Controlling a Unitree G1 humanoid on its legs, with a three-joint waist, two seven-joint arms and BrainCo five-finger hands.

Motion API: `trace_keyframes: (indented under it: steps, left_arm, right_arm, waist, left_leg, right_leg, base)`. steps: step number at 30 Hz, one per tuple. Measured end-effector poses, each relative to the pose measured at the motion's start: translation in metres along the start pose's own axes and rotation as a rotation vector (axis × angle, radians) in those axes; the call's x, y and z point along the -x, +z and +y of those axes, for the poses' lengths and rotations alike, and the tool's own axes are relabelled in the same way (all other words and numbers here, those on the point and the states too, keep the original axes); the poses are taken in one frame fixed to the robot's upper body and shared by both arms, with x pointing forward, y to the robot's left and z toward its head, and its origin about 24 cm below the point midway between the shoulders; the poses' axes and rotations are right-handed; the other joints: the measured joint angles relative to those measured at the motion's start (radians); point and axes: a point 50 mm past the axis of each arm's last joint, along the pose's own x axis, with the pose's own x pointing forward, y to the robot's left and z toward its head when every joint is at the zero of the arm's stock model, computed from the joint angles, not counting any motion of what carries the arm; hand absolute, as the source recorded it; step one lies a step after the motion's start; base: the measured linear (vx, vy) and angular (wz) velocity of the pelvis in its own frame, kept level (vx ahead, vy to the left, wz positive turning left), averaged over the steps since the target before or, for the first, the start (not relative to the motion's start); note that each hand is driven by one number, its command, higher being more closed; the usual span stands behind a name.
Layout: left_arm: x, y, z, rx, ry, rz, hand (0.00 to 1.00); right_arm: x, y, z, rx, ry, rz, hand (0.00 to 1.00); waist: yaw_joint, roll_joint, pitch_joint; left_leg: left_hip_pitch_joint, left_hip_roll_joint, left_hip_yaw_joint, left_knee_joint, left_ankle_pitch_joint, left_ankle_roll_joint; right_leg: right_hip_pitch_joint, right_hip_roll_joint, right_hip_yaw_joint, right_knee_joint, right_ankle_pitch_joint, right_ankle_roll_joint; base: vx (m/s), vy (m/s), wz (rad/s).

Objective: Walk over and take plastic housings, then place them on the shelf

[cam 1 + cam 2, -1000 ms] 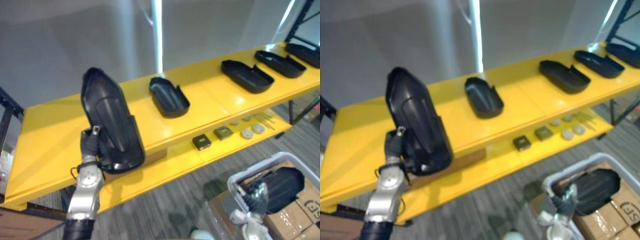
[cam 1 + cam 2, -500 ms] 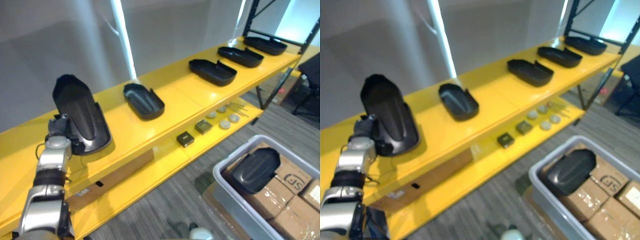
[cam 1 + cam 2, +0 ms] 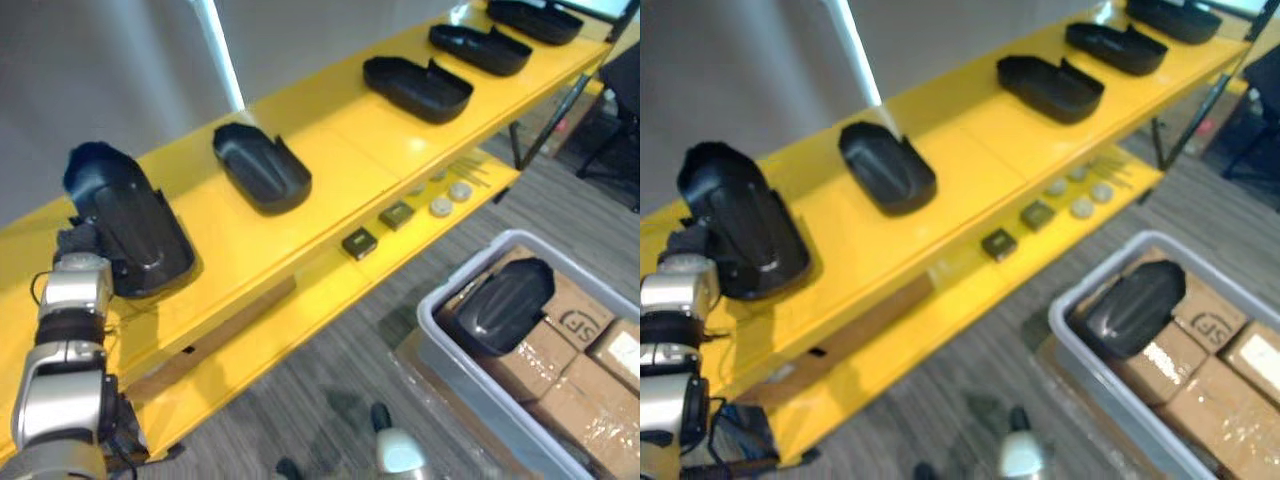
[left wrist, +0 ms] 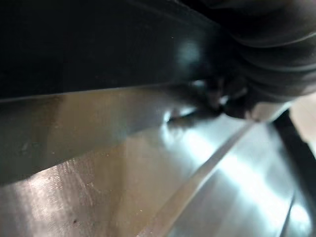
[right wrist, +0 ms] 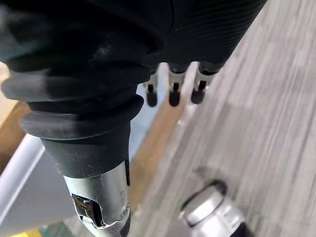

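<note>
Housing [image 3: 130, 222] rests on the shelf [image 3: 330, 160], long axis front-to-back, still gripped by my left hand [image 3: 76, 243]; fingers hidden.

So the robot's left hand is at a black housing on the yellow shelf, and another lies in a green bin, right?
The bin is grey, not green; the left eye view shows it. The left hand is at a black housing on the yellow shelf, and another housing lies in that bin.

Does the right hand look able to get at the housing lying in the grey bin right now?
Probably yes: the right hand hangs open and empty, and the housing lies uncovered on top of boxes in the open bin on that side.
</note>
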Motion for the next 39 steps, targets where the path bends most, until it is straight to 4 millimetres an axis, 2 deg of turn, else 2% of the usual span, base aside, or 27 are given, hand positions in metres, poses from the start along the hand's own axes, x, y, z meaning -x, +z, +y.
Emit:
trace_keyframes:
  steps: [2,7,10,11,16,29,37,39]
  left_arm:
    - [0.000,0.000,0.000,0.010,0.003,0.007,1.00]
    - [0.000,0.020,0.007,0.044,0.014,-0.035,1.00]
    - [0.000,0.020,0.006,0.047,0.013,-0.036,1.00]
    - [0.001,0.020,0.006,0.045,0.014,-0.036,0.00]
    - [0.001,0.023,0.008,0.054,0.048,-0.054,0.00]
    - [0.001,0.028,0.011,0.119,0.125,-0.099,0.00]
    - [0.006,0.052,0.012,0.280,0.138,-0.155,0.00]
    - [0.008,0.069,0.020,0.323,0.152,-0.227,0.00]
  right_arm:
    - [-0.001,0.003,-0.002,-0.015,-0.005,-0.005,0.00]
    - [-0.003,0.012,0.001,-0.041,0.010,-0.037,0.00]
    - [-0.003,0.013,0.004,-0.037,0.032,-0.039,0.00]
    - [-0.003,0.014,0.007,-0.033,0.049,-0.040,0.00]
    - [-0.005,0.021,0.014,-0.033,0.087,-0.062,0.00]
    - [-0.005,0.023,0.017,-0.035,0.109,-0.075,0.00]
    - [-0.005,0.026,0.016,-0.042,0.106,-0.101,0.00]
    - [-0.004,0.028,0.017,-0.048,0.108,-0.115,0.00]
  waist:
    - [-0.003,-0.004,0.013]
    - [-0.005,-0.007,0.057]
    - [-0.005,-0.006,0.066]
    - [-0.006,-0.007,0.067]
    - [-0.006,-0.013,0.101]
    - [-0.007,-0.008,0.105]
    - [-0.004,-0.008,0.104]
    - [-0.005,-0.008,0.103]
  left_leg:
    - [-0.006,0.000,-0.005,0.003,0.000,0.000]
    - [-0.042,0.002,-0.022,0.049,-0.018,0.005]
    - [-0.057,0.006,-0.023,0.069,-0.027,0.006]
    - [-0.057,0.007,-0.023,0.069,-0.027,0.007]
    - [-0.063,0.007,-0.019,0.080,-0.031,0.008]
    - [-0.089,0.018,-0.020,0.122,-0.048,0.007]
    - [-0.069,0.017,-0.025,0.122,-0.048,0.008]
    - [-0.045,0.016,-0.028,0.112,-0.048,0.008]
  right_leg:
    - [-0.003,-0.001,0.000,0.002,0.001,0.001]
    - [-0.018,-0.004,0.001,0.014,0.001,0.000]
    - [-0.021,-0.003,0.002,0.019,-0.001,-0.003]
    - [-0.026,-0.003,0.002,0.019,-0.001,-0.003]
    - [-0.038,-0.002,0.013,0.035,-0.004,-0.007]
    - [-0.051,0.003,0.020,0.050,-0.005,-0.008]
    - [-0.028,0.001,0.015,0.045,-0.004,-0.007]
    - [0.005,0.001,0.006,0.031,-0.004,-0.007]
  base:
    - [-0.01,-0.003,0.06]
    - [0.00,0.007,0.06]
    - [0.00,0.000,0.00]
    - [0.00,0.000,0.00]
    - [-0.02,0.002,-0.03]
    - [0.00,0.000,-0.01]
    - [0.00,0.001,0.00]
    - [0.00,0.000,0.00]
